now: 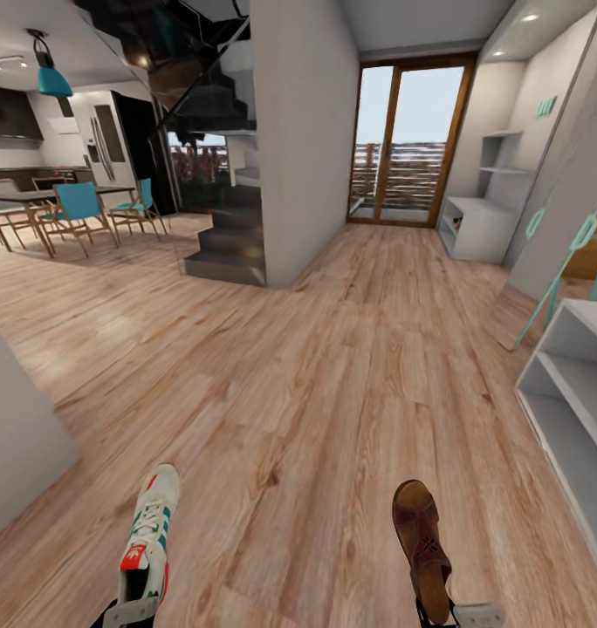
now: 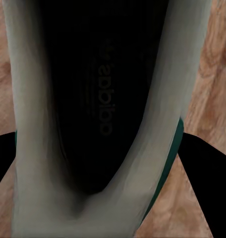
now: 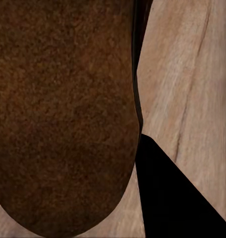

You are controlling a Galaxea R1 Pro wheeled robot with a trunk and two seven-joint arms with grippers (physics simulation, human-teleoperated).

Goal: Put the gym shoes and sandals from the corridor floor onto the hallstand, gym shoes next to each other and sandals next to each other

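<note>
A wood-plank floor (image 1: 333,375) runs down a corridor past a dark stair (image 1: 224,235) to a glass door (image 1: 408,144), with a dining table (image 1: 37,196) and blue chairs far off on the left. A grey rack (image 1: 565,392) stands on the right, and a stepped hallstand (image 1: 482,218) sits further off by the door.

The left claw (image 1: 128,612) pinches a sneaker (image 1: 150,534) at its heel, toe stretching ahead of the fingers. It looks light, with a soft upper and a firmer heel rim, so that rim seems the sound place to grip; held so far back, the toe may sag. The right claw (image 1: 460,612) pinches a sandal (image 1: 425,545) at its heel, toe likewise ahead. Its sole looks stiff and flat, its straps pliant; the edge of the sole seems the better hold.

The head view gives each shoe's length and the distance to the shelves. The left wrist view looks into the sneaker's dark insole (image 2: 100,99) between black fingers (image 2: 204,193); the right wrist view shows the sandal's brown grain (image 3: 63,114) beside one finger (image 3: 177,198).
</note>
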